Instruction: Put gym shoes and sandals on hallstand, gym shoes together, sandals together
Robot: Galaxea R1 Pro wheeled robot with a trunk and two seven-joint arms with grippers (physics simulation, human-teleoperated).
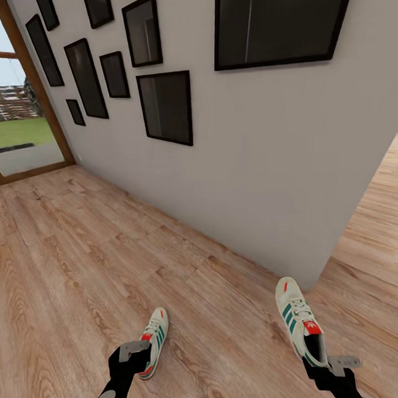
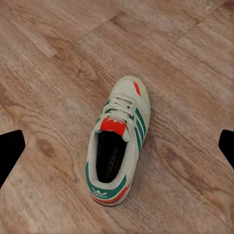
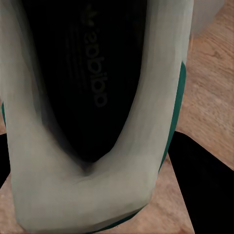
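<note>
One white gym shoe (image 1: 154, 339) with green stripes lies on the wood-plank corridor floor (image 1: 80, 273). My left gripper (image 1: 136, 353) hovers over its heel end, open. In the left wrist view the gym shoe (image 2: 119, 141) lies flat, well below and apart from the two black fingertips (image 2: 10, 148) at either edge. The other gym shoe (image 1: 298, 321) is raised off the floor, toe pointing away, with my right gripper (image 1: 329, 364) shut on its heel. Up close, that shoe's heel collar (image 3: 97, 185) sits between the dark fingers (image 3: 202, 190). The sandals and the hallstand are out of view.
A grey wall (image 1: 250, 179) hung with several black picture frames (image 1: 167, 106) runs along the corridor and ends at a corner (image 1: 311, 284) just beyond the held shoe. A glass door (image 1: 16, 126) stands far left. More plank floor opens to the right (image 1: 379, 226).
</note>
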